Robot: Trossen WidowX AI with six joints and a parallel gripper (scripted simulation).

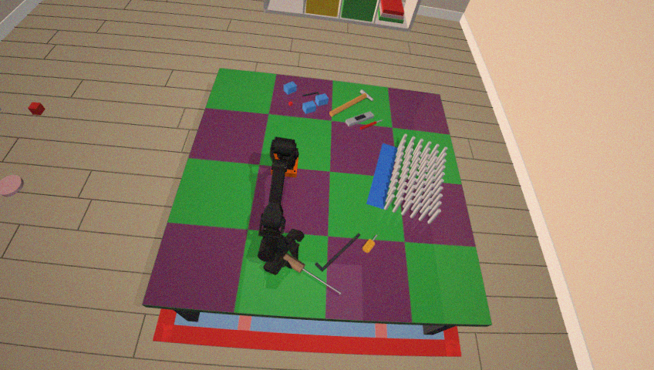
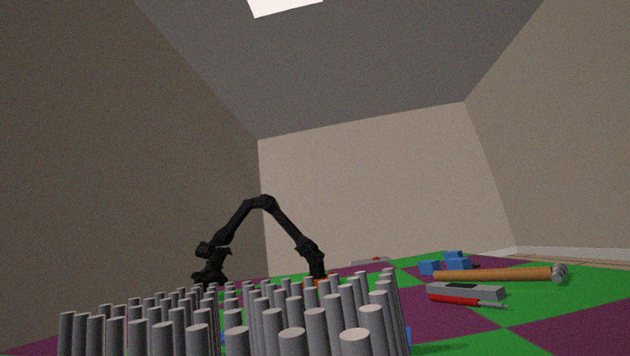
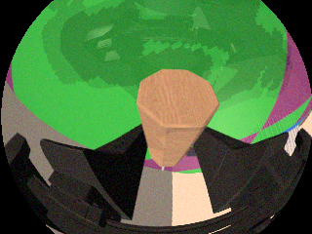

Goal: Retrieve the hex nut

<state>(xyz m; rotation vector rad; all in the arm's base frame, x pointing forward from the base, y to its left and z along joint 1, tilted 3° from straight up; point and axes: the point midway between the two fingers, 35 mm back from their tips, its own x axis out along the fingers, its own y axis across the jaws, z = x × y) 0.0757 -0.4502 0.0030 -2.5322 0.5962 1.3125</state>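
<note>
Gripper on the hook tool – nut out of sight

The black parallel-jaw gripper is low over the checkered green-and-purple table, its fingers pinching the wooden-handled, thin-shafted metal hook tool. The small hex nut cannot be made out – the standing grey metal spacers beside the blue taped strip hide it.

Blue blocks near a hammer; red cube on the floor.
</note>
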